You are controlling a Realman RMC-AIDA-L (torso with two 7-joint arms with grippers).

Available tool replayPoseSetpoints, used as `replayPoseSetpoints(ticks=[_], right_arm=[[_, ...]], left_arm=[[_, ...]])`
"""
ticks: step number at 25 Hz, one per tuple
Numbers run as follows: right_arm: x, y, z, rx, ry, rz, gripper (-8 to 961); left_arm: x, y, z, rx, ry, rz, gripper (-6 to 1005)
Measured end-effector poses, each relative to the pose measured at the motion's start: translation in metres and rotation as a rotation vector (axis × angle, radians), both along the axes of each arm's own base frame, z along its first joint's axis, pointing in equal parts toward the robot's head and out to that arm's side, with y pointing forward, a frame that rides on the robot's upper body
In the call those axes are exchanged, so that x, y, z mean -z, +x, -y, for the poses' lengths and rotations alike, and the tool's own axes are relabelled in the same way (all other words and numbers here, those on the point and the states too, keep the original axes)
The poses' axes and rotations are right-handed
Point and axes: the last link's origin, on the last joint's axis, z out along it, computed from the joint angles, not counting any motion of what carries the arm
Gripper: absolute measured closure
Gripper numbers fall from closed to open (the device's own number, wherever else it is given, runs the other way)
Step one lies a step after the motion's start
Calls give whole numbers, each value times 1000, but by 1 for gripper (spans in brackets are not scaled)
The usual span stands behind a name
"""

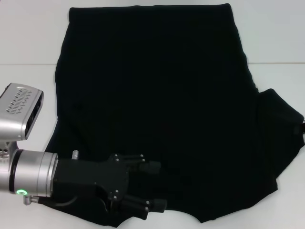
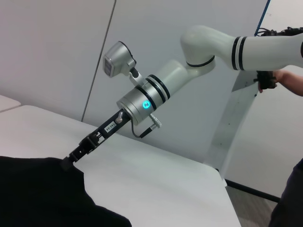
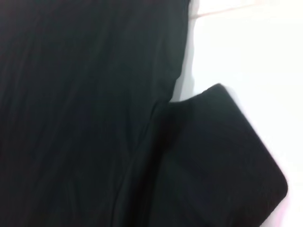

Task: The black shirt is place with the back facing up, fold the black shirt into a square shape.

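Observation:
The black shirt [image 1: 157, 105] lies spread flat on the white table [image 1: 28, 43], plain side up, no lettering showing. Its right sleeve [image 1: 281, 114] sticks out to the right. My left gripper [image 1: 155, 187] is open and empty, low over the shirt's near left part. My right gripper [image 2: 66, 164] shows in the left wrist view with its fingertips closed together on the sleeve's outer edge, which rises to a point there. In the head view only a sliver of it shows at the right edge. The right wrist view shows the shirt's body [image 3: 85, 113] and the sleeve [image 3: 222, 156].
The table's near edge [image 2: 208, 170] shows in the left wrist view, with floor beyond it. A person [image 2: 289, 80] stands by the right arm's upper part. Bare table lies left and right of the shirt.

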Motion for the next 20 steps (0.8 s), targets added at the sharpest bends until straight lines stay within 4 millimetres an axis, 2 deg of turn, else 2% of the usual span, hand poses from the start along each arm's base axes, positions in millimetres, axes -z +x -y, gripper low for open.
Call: replayPoseSetpoints(ticks=[7,20], right_arm=[[-8,5,1,-30,56,-5,902],[-9,18,4,-15,121,26,874]], left_arm=[[2,1,1,-3,-4,5,80],[2,2,-1,-6,-8,4,82]])
